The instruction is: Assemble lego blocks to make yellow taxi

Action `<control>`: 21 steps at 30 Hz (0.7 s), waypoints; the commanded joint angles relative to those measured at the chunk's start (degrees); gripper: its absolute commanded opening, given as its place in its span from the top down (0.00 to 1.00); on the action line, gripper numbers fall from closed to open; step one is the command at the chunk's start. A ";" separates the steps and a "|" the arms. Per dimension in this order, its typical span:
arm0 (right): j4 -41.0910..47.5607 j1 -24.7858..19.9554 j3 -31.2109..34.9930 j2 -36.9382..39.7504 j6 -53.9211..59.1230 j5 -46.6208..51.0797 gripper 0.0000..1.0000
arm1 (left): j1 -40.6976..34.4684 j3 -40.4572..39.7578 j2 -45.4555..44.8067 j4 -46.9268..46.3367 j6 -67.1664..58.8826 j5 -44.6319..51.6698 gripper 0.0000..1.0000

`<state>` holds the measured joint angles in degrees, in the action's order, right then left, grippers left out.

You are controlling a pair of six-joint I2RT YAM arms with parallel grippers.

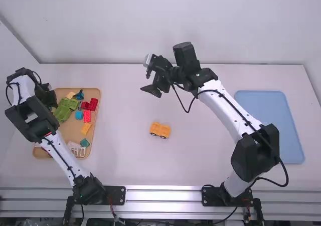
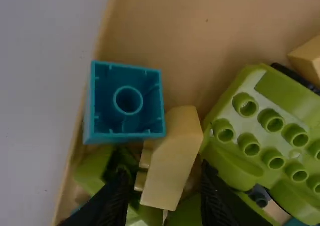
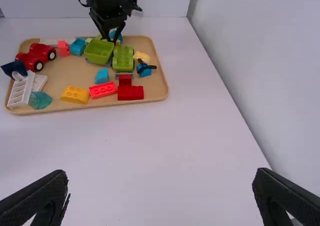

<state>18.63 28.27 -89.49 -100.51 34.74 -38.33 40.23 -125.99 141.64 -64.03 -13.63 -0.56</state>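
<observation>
The left hand (image 1: 50, 99) points down, fingers parted, while the right hand (image 1: 147, 76) gapes wide open.

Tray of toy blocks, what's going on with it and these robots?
A toy taxi build looks barely begun. The left gripper is open around a yellow block in the tray, seemingly about to grab it. The right gripper hangs open and empty above the table, where a yellow piece on wheels sits.
</observation>
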 commanded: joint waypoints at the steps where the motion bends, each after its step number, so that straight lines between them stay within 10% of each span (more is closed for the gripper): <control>1: 0.20 -0.26 0.33 0.09 -0.04 -0.17 0.02 | -0.11 0.92 0.13 -0.55 4.92 -0.66 0.60; 21: 0.66 -0.20 0.33 0.09 -0.04 -0.15 0.01 | -0.09 2.99 0.13 1.40 -5.07 -2.49 0.55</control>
<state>19.18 28.23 -89.49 -100.51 34.79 -38.37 40.23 -124.51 141.64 -62.50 -11.53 -1.69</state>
